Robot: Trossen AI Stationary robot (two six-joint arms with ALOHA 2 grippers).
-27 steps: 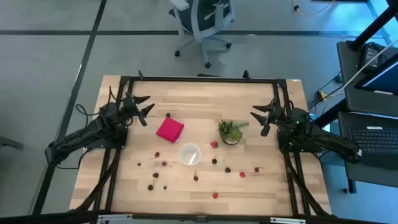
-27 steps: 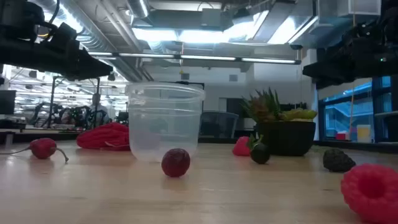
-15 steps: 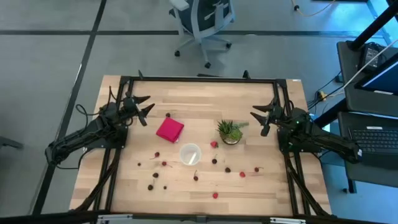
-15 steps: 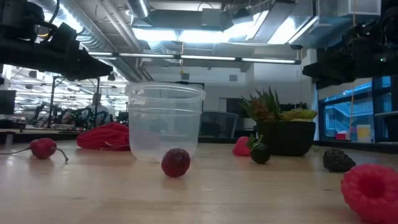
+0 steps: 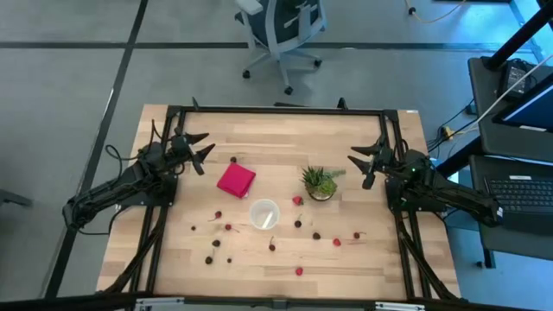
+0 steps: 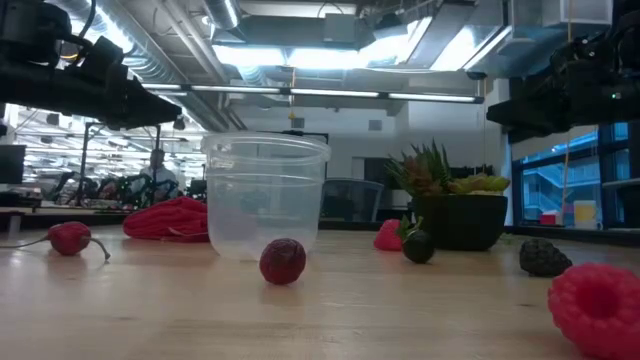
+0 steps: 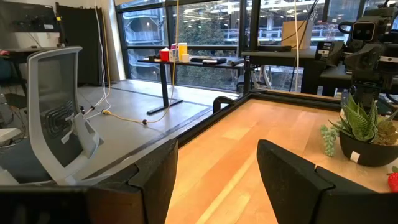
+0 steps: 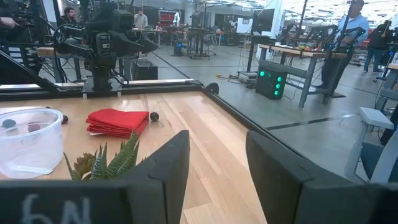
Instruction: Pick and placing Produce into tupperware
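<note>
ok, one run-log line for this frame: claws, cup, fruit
left claw: open, idle, back left | right claw: open, idle, beside plant | tupperware: upright, looks empty | produce: scattered on table, none held

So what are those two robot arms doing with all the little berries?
Nothing yet. The left gripper and right gripper both hang open above the far side of the table, holding nothing. The berries lie scattered on the wood around the clear plastic cup, which looks empty.
</note>
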